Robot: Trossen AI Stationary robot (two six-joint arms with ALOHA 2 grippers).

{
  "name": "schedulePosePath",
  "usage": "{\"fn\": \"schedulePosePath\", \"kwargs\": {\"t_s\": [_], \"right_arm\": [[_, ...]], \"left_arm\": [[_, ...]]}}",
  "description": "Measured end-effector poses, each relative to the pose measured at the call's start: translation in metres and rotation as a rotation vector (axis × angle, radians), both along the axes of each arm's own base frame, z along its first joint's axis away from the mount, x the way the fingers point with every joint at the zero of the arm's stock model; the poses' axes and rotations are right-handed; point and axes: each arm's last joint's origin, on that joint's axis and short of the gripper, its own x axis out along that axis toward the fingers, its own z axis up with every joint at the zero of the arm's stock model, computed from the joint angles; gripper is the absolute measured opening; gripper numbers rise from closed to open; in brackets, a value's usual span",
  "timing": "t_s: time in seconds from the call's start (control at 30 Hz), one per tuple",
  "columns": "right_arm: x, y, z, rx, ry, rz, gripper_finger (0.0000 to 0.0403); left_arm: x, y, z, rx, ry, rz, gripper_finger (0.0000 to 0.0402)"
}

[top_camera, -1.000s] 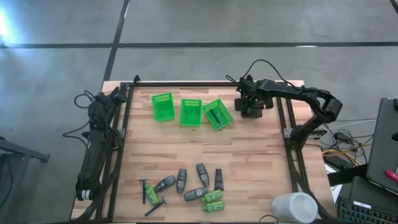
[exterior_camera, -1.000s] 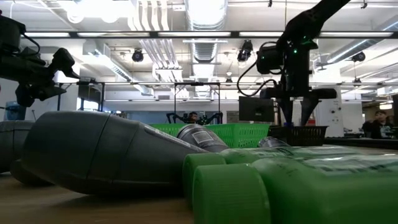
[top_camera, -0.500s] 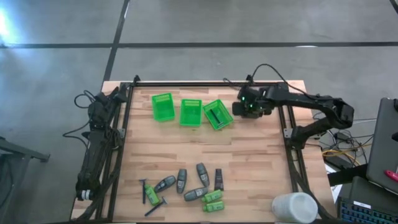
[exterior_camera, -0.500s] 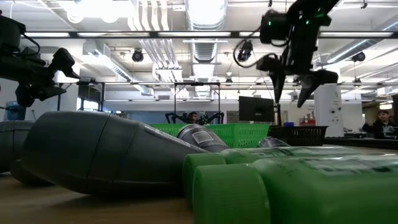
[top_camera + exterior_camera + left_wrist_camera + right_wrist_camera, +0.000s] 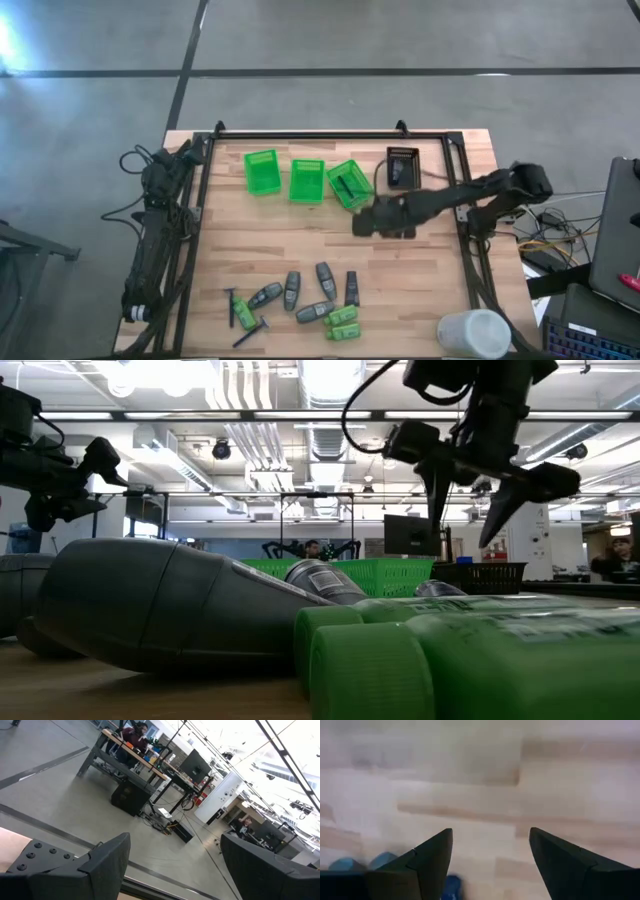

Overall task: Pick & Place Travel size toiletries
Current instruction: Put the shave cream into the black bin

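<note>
Right gripper (image 5: 366, 224) hangs empty over the middle of the table (image 5: 250, 250), fingers apart.

It sits just below the three green mesh baskets (image 5: 306, 181) and beside the black basket (image 5: 402, 167), which holds a dark tube; in the right wrist view mostly bare wood shows between its fingers (image 5: 427, 860). The travel size toiletries lie well apart from it at the near edge: dark grey tubes (image 5: 292, 288), small green bottles (image 5: 342, 323) and thin razor-like sticks (image 5: 249, 331), clustered together. A white cylinder (image 5: 472, 333) stands at the near right corner. The left gripper (image 5: 172, 865) is parked along the table's left edge, fingers wide apart, holding nothing.
</note>
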Motion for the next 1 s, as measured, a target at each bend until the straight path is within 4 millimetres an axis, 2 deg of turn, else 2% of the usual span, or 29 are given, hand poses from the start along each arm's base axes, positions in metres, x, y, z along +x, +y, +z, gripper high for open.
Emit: {"fn": "schedulePosePath", "kwargs": {"t_s": [0.1,0.27,0.37,0.57,0.77,1.0], "right_arm": [[0.014,0.022,-0.013,0.049,-0.010,0.019,0.0273],[0.044,0.055,-0.021,0.061,0.020,0.066,0.0297],[0.058,0.068,-0.029,0.072,0.077,0.096,0.0307],[0.083,0.087,-0.037,0.094,0.077,0.126,0.0310],[0.090,0.100,-0.054,0.113,0.141,0.132,0.0283],[0.088,0.100,-0.055,0.083,0.188,0.157,0.0252]], "left_arm": [[0.000,0.000,0.000,0.000,0.000,0.000,0.0316],[0.000,0.000,0.000,0.000,0.000,0.000,0.0316],[0.000,0.000,0.000,0.000,0.000,0.000,0.0316],[0.000,0.000,0.000,0.000,0.000,0.000,0.0316],[0.000,0.000,0.000,0.000,0.000,0.000,0.0316],[0.000,0.000,0.000,0.001,0.000,0.000,0.0316]]}}
